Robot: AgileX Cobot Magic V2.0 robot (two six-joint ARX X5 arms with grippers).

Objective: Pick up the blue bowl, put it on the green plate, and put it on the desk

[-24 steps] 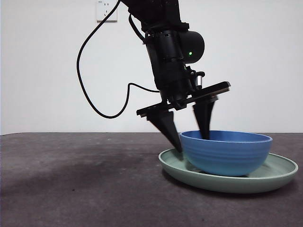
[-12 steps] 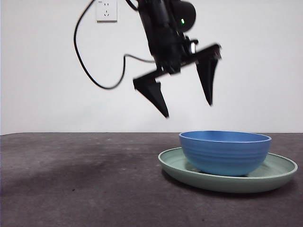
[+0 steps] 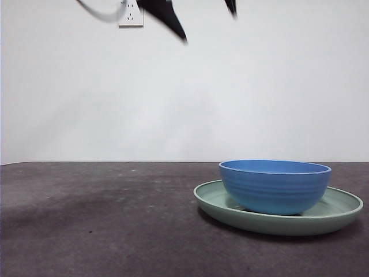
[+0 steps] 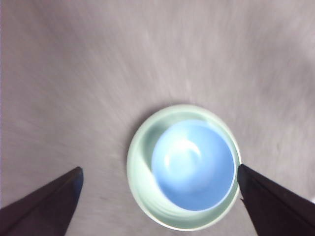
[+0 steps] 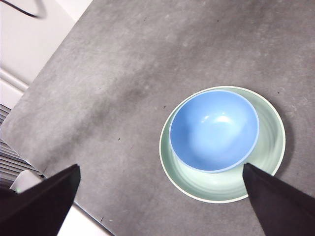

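Note:
The blue bowl [image 3: 275, 187] sits upright inside the green plate [image 3: 340, 210], which lies on the dark grey desk [image 3: 104, 231] at the right. My left gripper [image 3: 209, 27] is open and empty, high above the bowl, with only its two black tips showing at the top edge. In the blurred left wrist view its jaws [image 4: 159, 168] stand wide either side of the bowl [image 4: 193, 164] and plate [image 4: 140, 167] far below. My right gripper [image 5: 160, 166] is open and empty, high over the bowl [image 5: 214, 130] and plate [image 5: 268, 162].
A white wall with a socket [image 3: 130, 14] stands behind the desk. The right wrist view shows the desk's edge [image 5: 59, 182] with a pale floor and wall beyond it. Bare desk lies to the left of the plate.
The left gripper has let go of the bowl's rim and risen straight up, from the bowl to the top edge of the front view. Bowl and plate have stayed put.

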